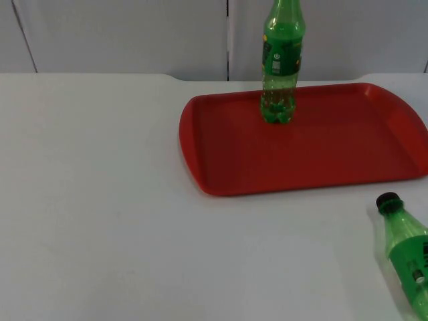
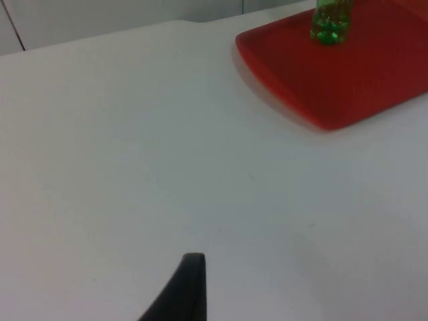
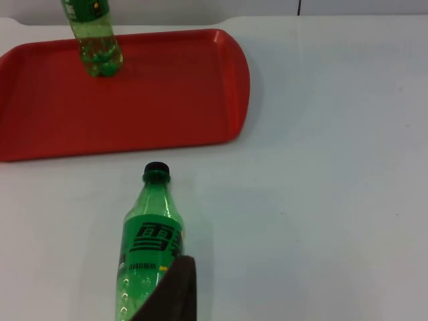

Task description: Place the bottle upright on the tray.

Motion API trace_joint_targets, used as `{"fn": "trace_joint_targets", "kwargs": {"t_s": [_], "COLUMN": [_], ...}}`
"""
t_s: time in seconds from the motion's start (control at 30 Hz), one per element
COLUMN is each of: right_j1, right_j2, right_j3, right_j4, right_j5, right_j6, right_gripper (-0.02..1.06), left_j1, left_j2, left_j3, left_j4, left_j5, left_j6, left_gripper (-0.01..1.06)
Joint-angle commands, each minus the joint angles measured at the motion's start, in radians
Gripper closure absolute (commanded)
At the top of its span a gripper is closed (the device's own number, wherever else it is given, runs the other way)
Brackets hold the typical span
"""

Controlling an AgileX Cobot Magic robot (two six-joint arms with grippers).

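Near the counter's right edge, your target green bottle (image 1: pixel 406 257) lies flat, off the red tray (image 1: pixel 221 167). Another bottle (image 1: pixel 281 63) stands there. Right gripper (image 3: pixel 170 297) hovers over it; grip state unclear.

Glossy red plastic tray (image 1: pixel 221 167), translucent green plastic bottles (image 1: pixel 281 60), matt white table (image 1: pixel 100 200).

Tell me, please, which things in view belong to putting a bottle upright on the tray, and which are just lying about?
Job:
- red tray
- lying bottle on the table, cap toward the tray, below the right gripper
- standing bottle, upright on the tray

Just there:
- white table
- grey wall
- left gripper, waiting over bare table
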State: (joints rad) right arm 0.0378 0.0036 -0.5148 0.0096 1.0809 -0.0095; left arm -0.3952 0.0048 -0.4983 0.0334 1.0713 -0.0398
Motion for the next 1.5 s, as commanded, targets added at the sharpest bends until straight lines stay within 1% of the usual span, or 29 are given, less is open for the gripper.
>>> {"fn": "trace_joint_targets", "kwargs": {"t_s": [0.0, 0.7, 0.83, 0.87, 1.03, 1.17, 1.2, 1.3, 1.37, 1.47], "right_j1": [-0.008, -0.008, -0.008, -0.008, -0.008, -0.008, -0.008, -0.008, -0.008, -0.008], "right_j2": [-0.004, -0.004, -0.004, 0.003, 0.109, 0.244, 0.244, 0.353, 0.385, 0.514], "right_j3": [-0.001, -0.002, -0.027, -0.051, -0.127, -0.190, -0.190, -0.230, -0.237, -0.273], "right_j4": [-0.003, -0.010, -0.001, 0.001, 0.005, 0.059, 0.059, 0.106, 0.115, 0.135], "right_j5": [-0.004, -0.006, 0.000, 0.000, 0.000, 0.002, 0.002, 0.008, 0.008, 0.038], "right_j6": [-0.003, -0.007, -0.018, -0.018, -0.024, -0.032, -0.032, -0.032, -0.032, -0.032], "right_gripper": [0.00, 0.00, 0.00, 0.00, 0.00, 0.00, 0.00, 0.00, 0.00, 0.01], "left_j1": [0.000, 0.000, 0.000, 0.000, 0.000, 0.000, 0.000, 0.000, 0.000, 0.000], "left_j2": [-0.005, -0.005, -0.005, -0.005, -0.005, -0.005, -0.005, -0.005, -0.005, -0.005], "left_j3": [0.003, 0.003, 0.003, 0.003, 0.003, 0.003, 0.003, 0.003, 0.003, 0.003], "left_j4": [-0.008, -0.008, -0.008, -0.008, -0.008, -0.008, -0.008, -0.008, -0.008, -0.008], "left_j5": [0.003, 0.003, 0.003, 0.003, 0.003, 0.003, 0.003, 0.003, 0.003, 0.003], "left_j6": [-0.006, -0.006, -0.006, -0.006, -0.006, -0.006, -0.006, -0.006, -0.006, -0.006], "left_gripper": [0.00, 0.00, 0.00, 0.00, 0.00, 0.00, 0.00, 0.00, 0.00, 0.00]}}
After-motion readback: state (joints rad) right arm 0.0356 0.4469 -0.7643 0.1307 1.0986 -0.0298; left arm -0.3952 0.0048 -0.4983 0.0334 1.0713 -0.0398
